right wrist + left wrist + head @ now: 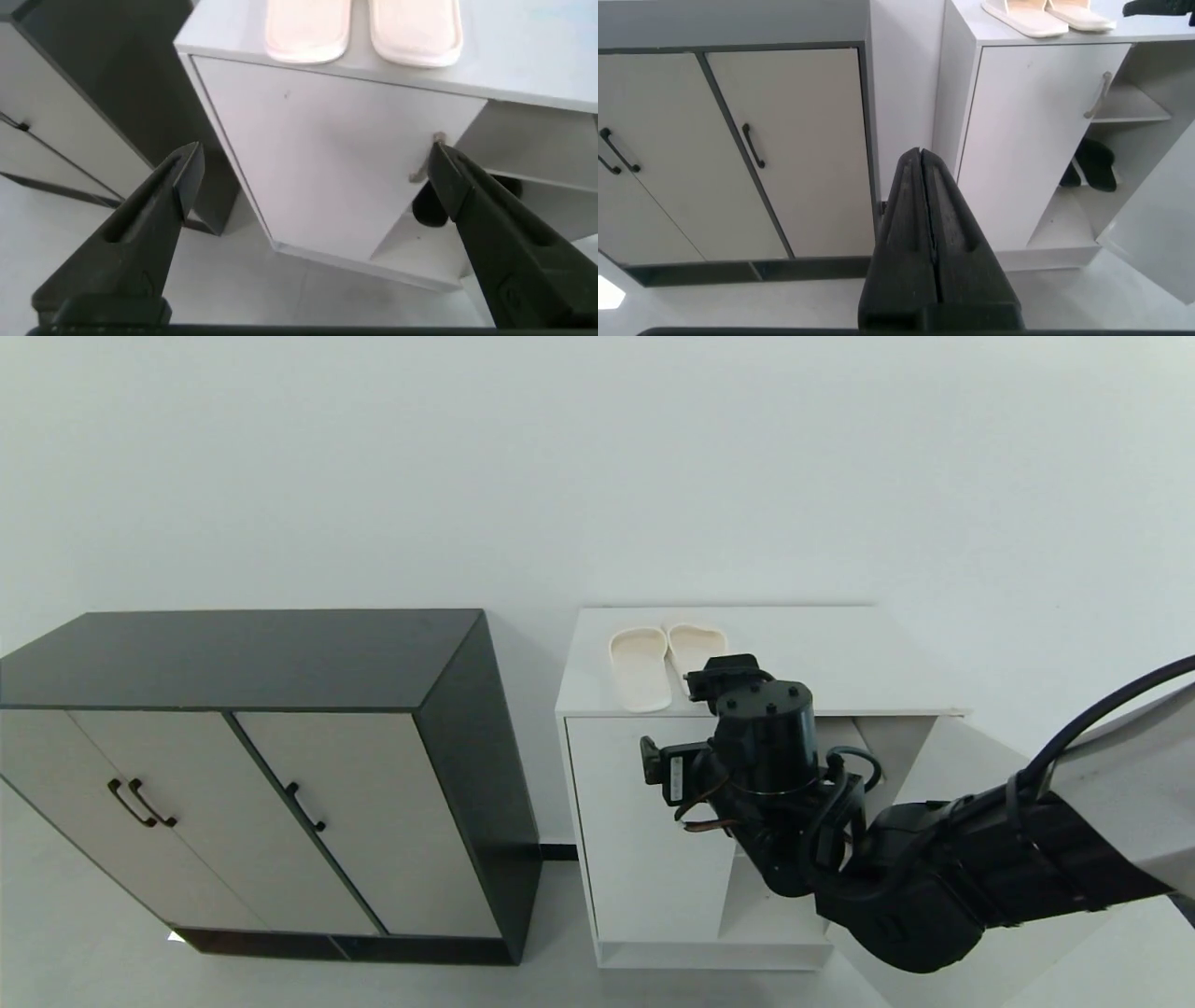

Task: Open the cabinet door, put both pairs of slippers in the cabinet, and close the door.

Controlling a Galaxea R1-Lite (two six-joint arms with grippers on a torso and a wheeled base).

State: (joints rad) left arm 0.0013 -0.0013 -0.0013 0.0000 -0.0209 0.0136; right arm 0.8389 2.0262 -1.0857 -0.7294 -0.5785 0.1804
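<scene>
Cream slippers [663,663], 1 pair, lie side by side on top of the white cabinet [644,840], near its front edge. In the head view they sit at about 11 o'clock from the right arm's wrist.

We see the right gripper [315,157] with its jaws spread wide and nothing between them. It is in front of the cabinet's closed left door [308,224], which spans the gap between the fingers. The metal door handle [422,161] shows just beside the tip of 1 finger [467,201]; we cannot tell whether they touch. The cream pair lies higher than the jaws and beyond them, apart from both fingers.

The cabinet's right door [1158,224] stands open. Black slippers [1092,166] rest in the lower compartment, under the shelf [1130,105].

We find the left gripper [921,163] with its jaws pressed together, gripping nothing, well apart from both pairs.

At 9 o'clock from the white cabinet, just beside it, stands a dark-topped cabinet [280,658] with 3 closed pale doors.
</scene>
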